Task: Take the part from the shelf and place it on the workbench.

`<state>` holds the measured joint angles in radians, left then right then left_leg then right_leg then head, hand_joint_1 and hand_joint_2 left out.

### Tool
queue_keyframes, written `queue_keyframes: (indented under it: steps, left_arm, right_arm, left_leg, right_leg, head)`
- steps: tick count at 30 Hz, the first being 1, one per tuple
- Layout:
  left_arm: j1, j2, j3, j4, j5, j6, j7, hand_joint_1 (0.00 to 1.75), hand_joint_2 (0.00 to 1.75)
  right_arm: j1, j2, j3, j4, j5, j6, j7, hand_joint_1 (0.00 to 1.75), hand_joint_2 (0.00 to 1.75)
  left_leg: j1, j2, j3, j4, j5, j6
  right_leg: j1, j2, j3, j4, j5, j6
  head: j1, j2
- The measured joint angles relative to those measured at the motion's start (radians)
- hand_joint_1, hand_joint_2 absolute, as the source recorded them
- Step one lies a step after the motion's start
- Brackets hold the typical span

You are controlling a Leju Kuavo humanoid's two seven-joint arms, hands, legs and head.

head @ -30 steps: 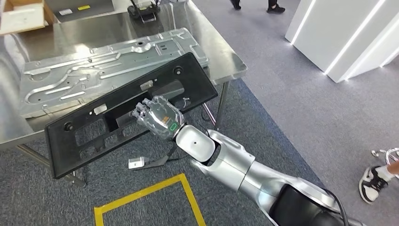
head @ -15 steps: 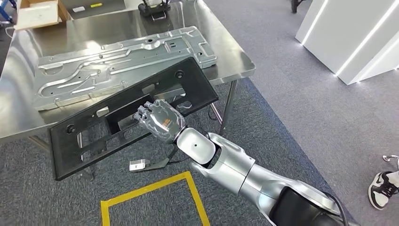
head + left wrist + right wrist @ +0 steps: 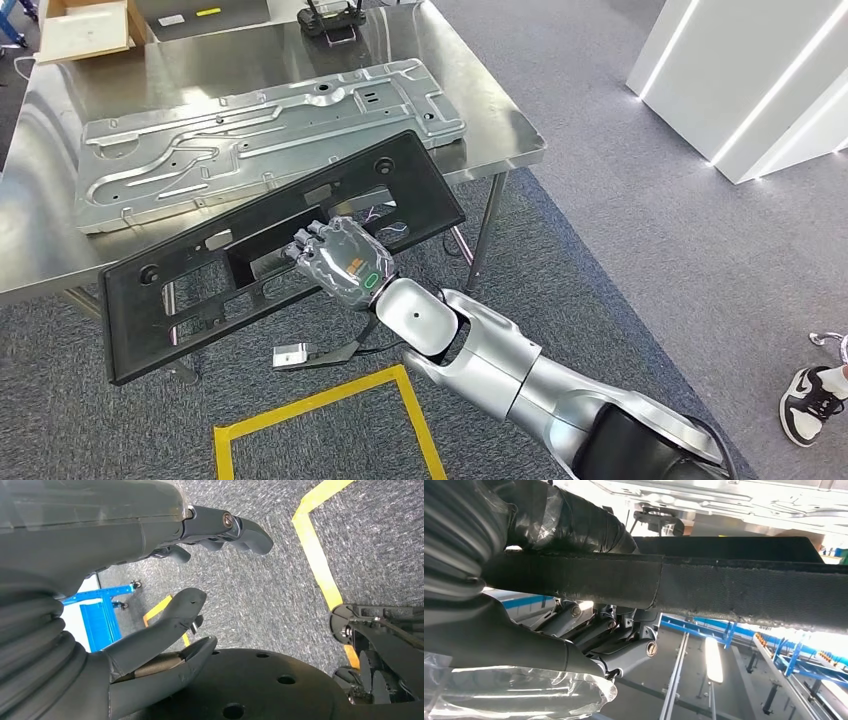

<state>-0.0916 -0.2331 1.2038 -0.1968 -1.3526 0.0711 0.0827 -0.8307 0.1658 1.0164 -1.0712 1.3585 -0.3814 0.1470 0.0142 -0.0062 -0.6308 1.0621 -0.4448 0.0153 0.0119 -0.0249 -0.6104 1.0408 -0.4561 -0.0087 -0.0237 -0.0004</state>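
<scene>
The part is a long black plastic panel (image 3: 265,210) with several cut-outs. My right hand (image 3: 340,262) grips its near long edge, fingers through the middle opening, and holds it tilted in the air. Its far edge overlaps the front of the steel workbench (image 3: 495,130); its left end hangs over the carpet. In the right wrist view my right hand (image 3: 499,640) wraps the panel's edge (image 3: 734,592), thumb on one side and fingers on the other. My left hand (image 3: 115,535) hangs above the carpet, fingers apart, holding nothing.
A large silver stamped metal sheet (image 3: 260,130) covers most of the workbench. A cardboard box (image 3: 85,25) and a black device (image 3: 330,20) sit at its far side. Yellow floor tape (image 3: 320,400) and my right wrist camera show below. A person's shoe (image 3: 810,400) is at right.
The whole view has shifted, so the bench sits slightly further right. My right hand still grips the panel, which now covers less of the silver sheet.
</scene>
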Motion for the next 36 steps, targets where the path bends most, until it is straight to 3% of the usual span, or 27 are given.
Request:
queue_keyframes:
  steps: [36]
  left_arm:
    - [0.0,0.0,-0.025,0.0,-0.023,-0.001,-0.006,0.0,1.75]
  right_arm:
    - [0.029,-0.007,-0.035,0.019,0.019,-0.023,0.017,1.75,1.75]
  left_leg:
    - [0.003,0.0,0.003,-0.012,0.005,-0.008]
  right_leg:
    - [0.002,0.002,-0.005,0.002,-0.001,0.0]
  head:
    - [0.0,0.0]
